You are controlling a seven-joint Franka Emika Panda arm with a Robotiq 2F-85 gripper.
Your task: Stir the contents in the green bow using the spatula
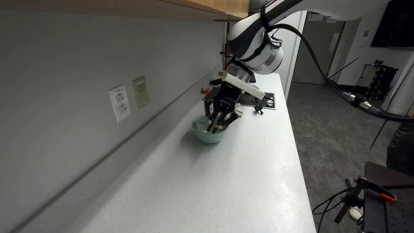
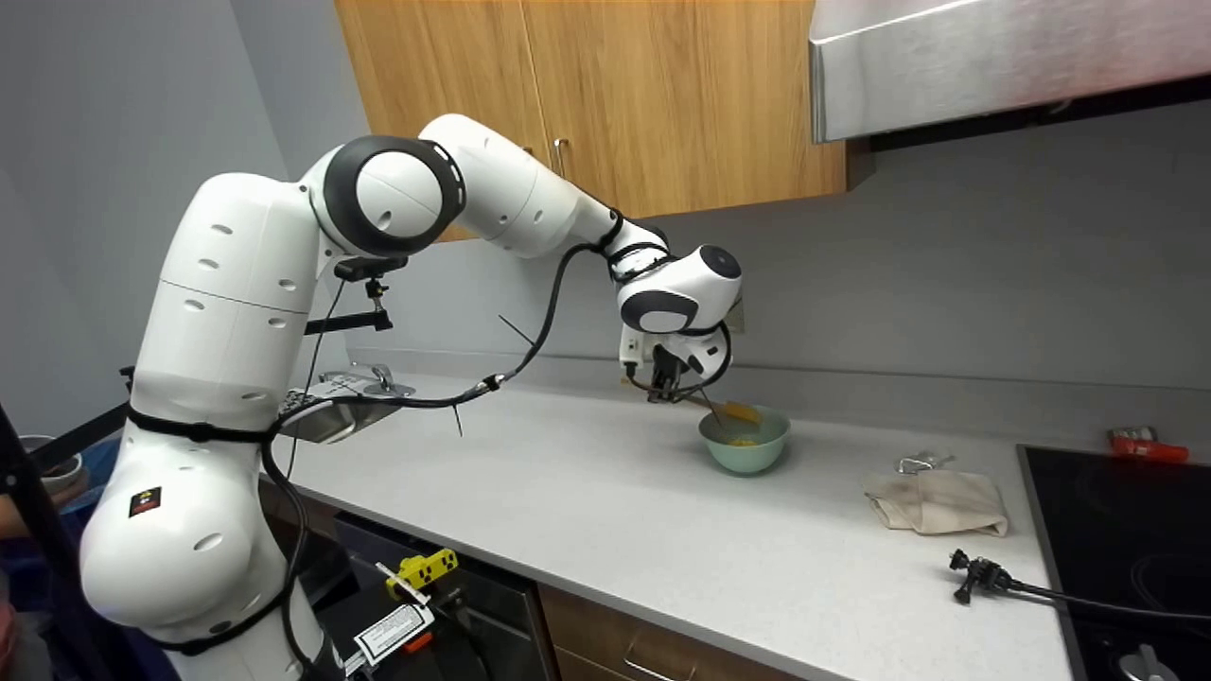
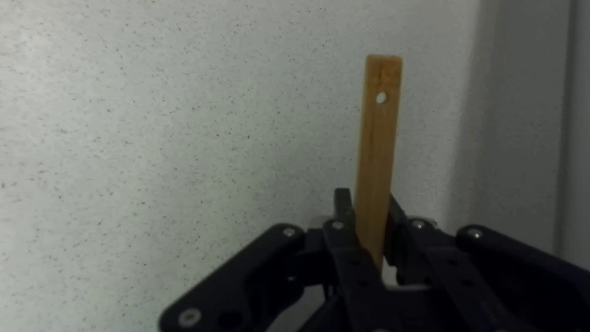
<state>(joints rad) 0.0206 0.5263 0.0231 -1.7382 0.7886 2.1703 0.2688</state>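
Observation:
The green bow, a pale mint bowl (image 1: 208, 138) (image 2: 745, 460), stands upright on the white counter, with some yellowish contents (image 2: 743, 442) low inside. My gripper (image 3: 368, 198) is shut on the handle of the wooden spatula (image 3: 379, 138), whose holed end sticks out past the fingers. In an exterior view the spatula's flat blade (image 2: 741, 412) lies at the bowl's opening, tilted, and the gripper (image 2: 667, 392) is above and to one side of the bowl. I cannot tell whether the blade touches the contents. The wrist view does not include the bowl.
A wall runs close behind the bowl, with wooden cabinets (image 2: 662, 104) overhead. Farther along the counter (image 2: 605, 492) lie a folded beige cloth (image 2: 941, 503), a black clamp with a cable (image 2: 984, 575) and a dark cooktop (image 2: 1116, 530). A sink (image 2: 331, 422) is at the opposite end.

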